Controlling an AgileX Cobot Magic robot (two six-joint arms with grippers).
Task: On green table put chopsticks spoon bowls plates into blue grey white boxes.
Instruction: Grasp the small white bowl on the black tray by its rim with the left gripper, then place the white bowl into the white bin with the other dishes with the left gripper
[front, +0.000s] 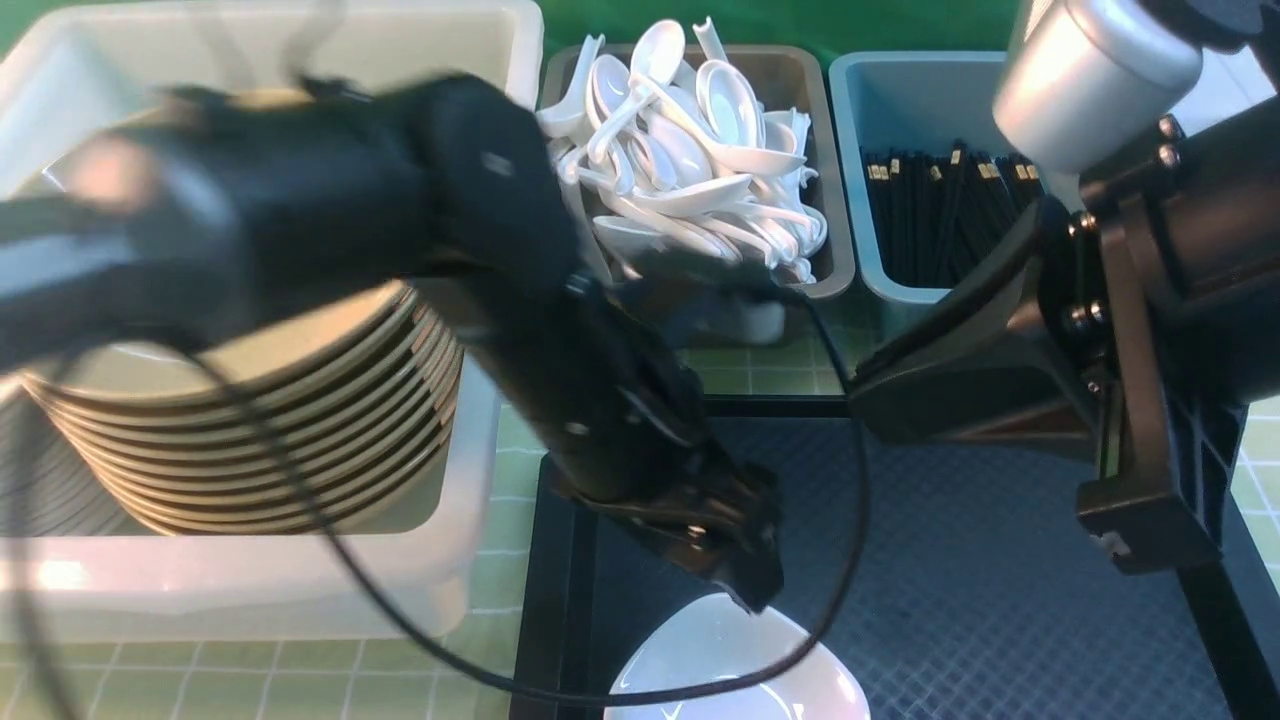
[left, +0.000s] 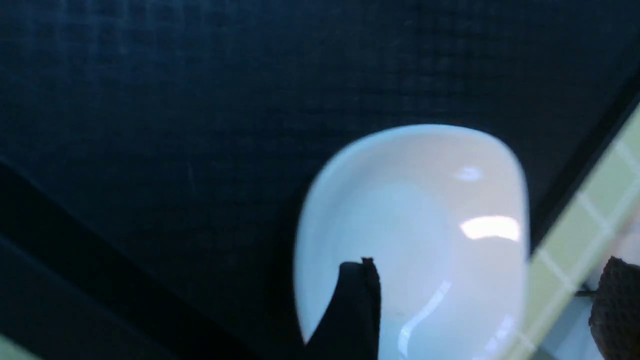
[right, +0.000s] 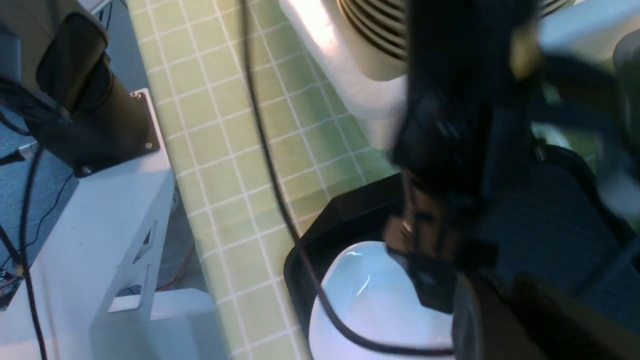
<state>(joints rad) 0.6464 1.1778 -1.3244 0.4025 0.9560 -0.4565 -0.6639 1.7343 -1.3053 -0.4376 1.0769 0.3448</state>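
A small white plate (front: 730, 665) lies on the black tray (front: 950, 600) at the near edge of the front view. My left gripper (front: 745, 570) hangs just above it, open. In the left wrist view one fingertip (left: 360, 300) is over the plate (left: 415, 225) and the other is past its rim, over the green table (left: 575, 235). My right gripper (right: 505, 320) looks shut and empty, raised at the right over the tray. The white box (front: 480, 60) holds stacked bowls (front: 300, 400). Spoons (front: 690, 150) fill the grey box (front: 835, 250), and chopsticks (front: 940, 210) lie in the blue box (front: 850, 120).
My left arm (front: 560, 350) crosses in front of the white and grey boxes, its cable (front: 400, 620) looping down over the plate. The right arm (front: 1150, 300) covers part of the blue box. The left arm's base (right: 85, 110) stands at the table's edge.
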